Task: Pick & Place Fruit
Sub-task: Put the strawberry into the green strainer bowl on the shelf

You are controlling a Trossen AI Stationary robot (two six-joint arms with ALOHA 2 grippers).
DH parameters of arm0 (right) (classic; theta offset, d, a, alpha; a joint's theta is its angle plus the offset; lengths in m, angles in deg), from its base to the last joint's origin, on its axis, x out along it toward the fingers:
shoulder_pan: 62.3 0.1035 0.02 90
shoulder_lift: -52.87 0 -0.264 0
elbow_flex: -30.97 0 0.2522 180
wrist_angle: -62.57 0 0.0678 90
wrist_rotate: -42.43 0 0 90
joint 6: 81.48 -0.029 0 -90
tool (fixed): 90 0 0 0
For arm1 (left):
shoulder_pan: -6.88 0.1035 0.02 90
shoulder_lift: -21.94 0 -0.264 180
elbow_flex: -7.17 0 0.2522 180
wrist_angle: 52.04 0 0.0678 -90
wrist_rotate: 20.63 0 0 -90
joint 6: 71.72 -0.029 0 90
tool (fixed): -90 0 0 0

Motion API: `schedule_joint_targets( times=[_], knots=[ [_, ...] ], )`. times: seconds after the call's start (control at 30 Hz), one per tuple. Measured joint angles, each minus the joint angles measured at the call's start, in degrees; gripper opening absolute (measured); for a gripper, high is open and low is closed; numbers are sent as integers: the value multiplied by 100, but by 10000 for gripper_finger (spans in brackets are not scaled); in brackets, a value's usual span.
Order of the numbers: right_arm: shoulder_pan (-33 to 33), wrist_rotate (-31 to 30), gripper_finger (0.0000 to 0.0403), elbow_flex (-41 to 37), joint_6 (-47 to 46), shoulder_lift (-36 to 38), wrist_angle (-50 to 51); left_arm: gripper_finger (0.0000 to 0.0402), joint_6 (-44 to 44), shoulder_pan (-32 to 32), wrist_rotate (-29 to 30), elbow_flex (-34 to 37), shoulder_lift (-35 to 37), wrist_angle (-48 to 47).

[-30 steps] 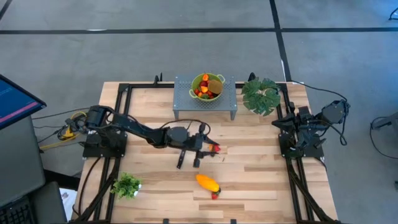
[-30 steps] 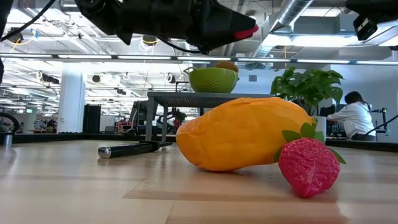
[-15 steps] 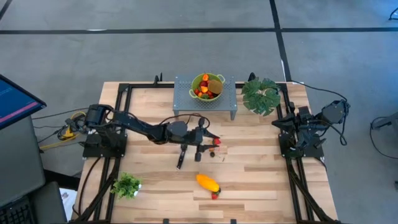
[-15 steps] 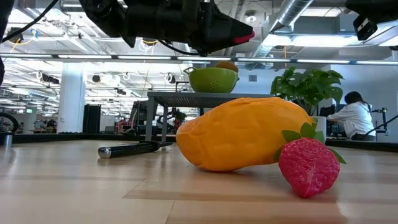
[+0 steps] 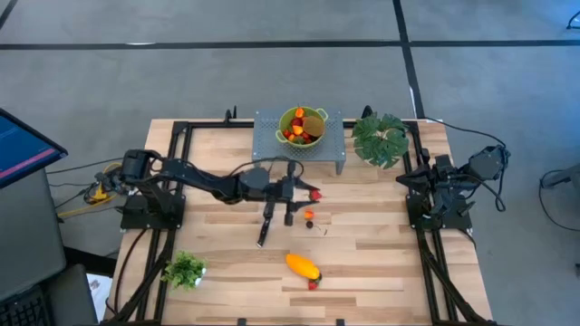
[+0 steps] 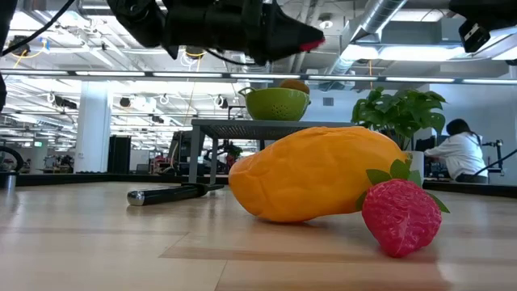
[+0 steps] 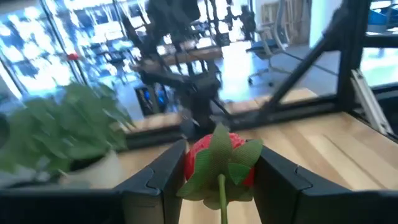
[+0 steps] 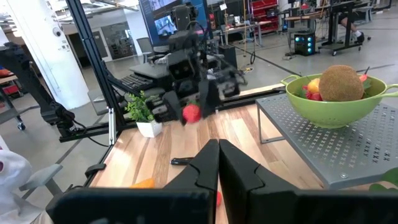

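My left gripper [image 5: 306,192] reaches out over the table's middle, just in front of the grey perforated stand [image 5: 272,145], and is shut on a red strawberry [image 7: 217,163]. The green bowl [image 5: 302,125] on that stand holds a brown kiwi [image 8: 341,83] and other fruit. Under the gripper, an orange ball [image 5: 308,215] and a dark ball [image 5: 310,225] lie on the wood. Closer to the near edge lies the long yellow-orange fruit [image 6: 319,174], with a second strawberry [image 6: 400,217] against it. My right gripper [image 8: 217,163] waits shut, drawn back over the table's right side. My left gripper pinches the strawberry by its two red sides [image 7: 191,163] between the two fingers. The green leaf cap and stem [image 7: 222,180] face back toward the wrist. The fingers lie level and point toward the table's right. The strawberry is lifted clear of the table.
A black-handled knife [image 6: 166,194] lies on the wood near the left gripper. A large leafy plant [image 5: 381,139] stands at the far right beside the stand, and a small one [image 5: 186,269] at the near left. A person [image 6: 459,153] sits in the room beyond.
My left gripper has carried the strawberry toward the table's far edge and the stand, rising a little. Its grip has not changed. The orange ball on the table beneath it now shows.
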Motion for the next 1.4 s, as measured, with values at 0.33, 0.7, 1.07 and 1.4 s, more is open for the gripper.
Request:
schedule_joint_targets(
  times=[0.33, 0.7, 1.07, 1.4],
  knots=[
    [0, -2, 6, 0, 2, 0, 0, 145, -366, 913, 581, 0, 1043, 15],
    [-2, -2, 6, 0, 2, 0, 0, 145, -308, 2163, 806, -4, 1300, -109],
    [-2, -2, 6, 0, 0, 0, 0, 149, -150, 2345, 802, -4, 702, -355],
    [0, -2, 6, 0, 0, 0, 0, 160, 3, 2346, 802, 0, 645, -458]
  ],
)
